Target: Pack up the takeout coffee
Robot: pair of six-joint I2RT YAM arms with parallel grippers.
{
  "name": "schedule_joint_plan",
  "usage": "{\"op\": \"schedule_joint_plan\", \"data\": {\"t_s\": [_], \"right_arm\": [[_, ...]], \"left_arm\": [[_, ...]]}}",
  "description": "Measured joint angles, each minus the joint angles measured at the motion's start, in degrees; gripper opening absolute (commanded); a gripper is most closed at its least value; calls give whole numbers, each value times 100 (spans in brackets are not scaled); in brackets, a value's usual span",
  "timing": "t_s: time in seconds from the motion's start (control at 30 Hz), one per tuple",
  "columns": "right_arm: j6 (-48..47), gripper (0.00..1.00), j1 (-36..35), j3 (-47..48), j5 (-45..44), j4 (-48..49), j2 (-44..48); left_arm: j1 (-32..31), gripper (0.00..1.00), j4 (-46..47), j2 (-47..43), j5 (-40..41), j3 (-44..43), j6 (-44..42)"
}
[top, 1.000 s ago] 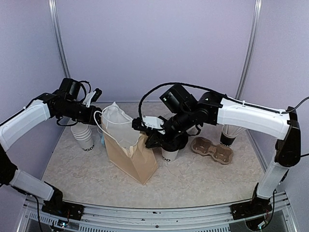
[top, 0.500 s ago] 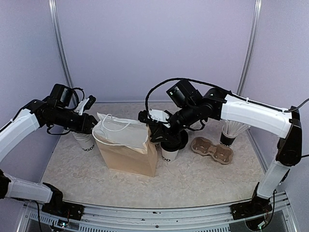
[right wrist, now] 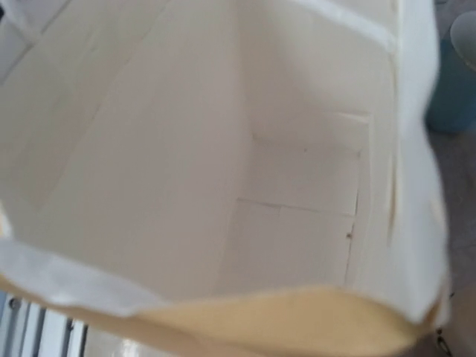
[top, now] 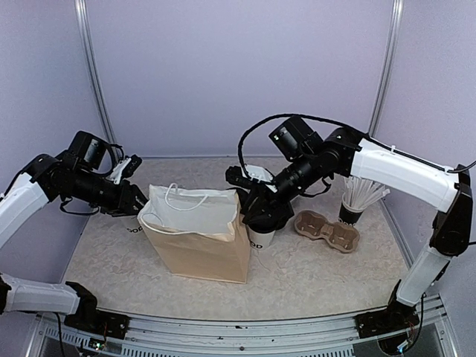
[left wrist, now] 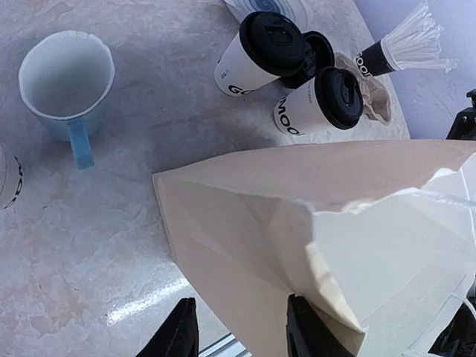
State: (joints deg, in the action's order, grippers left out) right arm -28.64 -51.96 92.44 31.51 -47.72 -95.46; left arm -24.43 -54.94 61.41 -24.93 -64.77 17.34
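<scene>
Left gripper [left wrist: 242, 303]: fingers apart, the paper bag's [top: 197, 245] near edge runs between them. I can't say whether either pad touches the paper; the view cuts them off low. It sits at the bag's 9 o'clock rim in the top view.

Right gripper [top: 245, 192]: at the bag's 3 o'clock rim. Its own camera looks straight down into the bare bag and shows no fingers, so I cannot tell apart or together.

Takeout coffee [top: 260, 238]: upright on the table just beside the bag at its 3 o'clock, directly under my right wrist, not in the bag yet. A second lidded cup [left wrist: 260, 44] stands close by in the left wrist view. Pulp cup carrier [top: 327, 230] at the coffee's 3 o'clock, blue mug [left wrist: 67, 82] well apart behind the bag.

Handling, my guess: thin paper wall, dents if squeezed hard; smooth tapered side, likely slippery; press-on lid may pop. Take it around mid-body below the lid, light squeeze, keep it upright, never by the lid.
</scene>
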Motion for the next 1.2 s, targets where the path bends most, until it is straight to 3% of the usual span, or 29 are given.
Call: {"op": "schedule_joint_plan", "data": {"t_s": [0.1, 0.23, 0.4, 0.5, 0.7, 0.87, 1.03, 1.2], "right_arm": [[-68, 33, 162, 52, 136, -177, -33], [-245, 46, 487, 52, 192, -387, -55], [-476, 57, 686, 50, 188, -654, -63], [-568, 58, 699, 28, 192, -763, -52], [-734, 59, 699, -201, 208, -940, 208], [-815, 60, 699, -243, 221, -990, 350], [-868, 60, 699, -299, 238, -997, 354], [-925, 60, 699, -304, 317, -997, 354]], "left_arm": [[-4, 56, -302, -26, 352, -44, 98], [9, 63, -702, 70, 1198, -177, 87], [-57, 66, -643, 210, 1989, -1047, -304], [-205, 69, 177, -11, 1864, -1259, -785], [-358, 70, 1421, -535, 1064, -817, -2350], [-470, 71, 1530, -127, 557, -780, -3458], [-1062, 72, 1460, 568, 378, -826, -4186], [-1600, 72, 1244, 1427, 398, -1451, -4758]]}}
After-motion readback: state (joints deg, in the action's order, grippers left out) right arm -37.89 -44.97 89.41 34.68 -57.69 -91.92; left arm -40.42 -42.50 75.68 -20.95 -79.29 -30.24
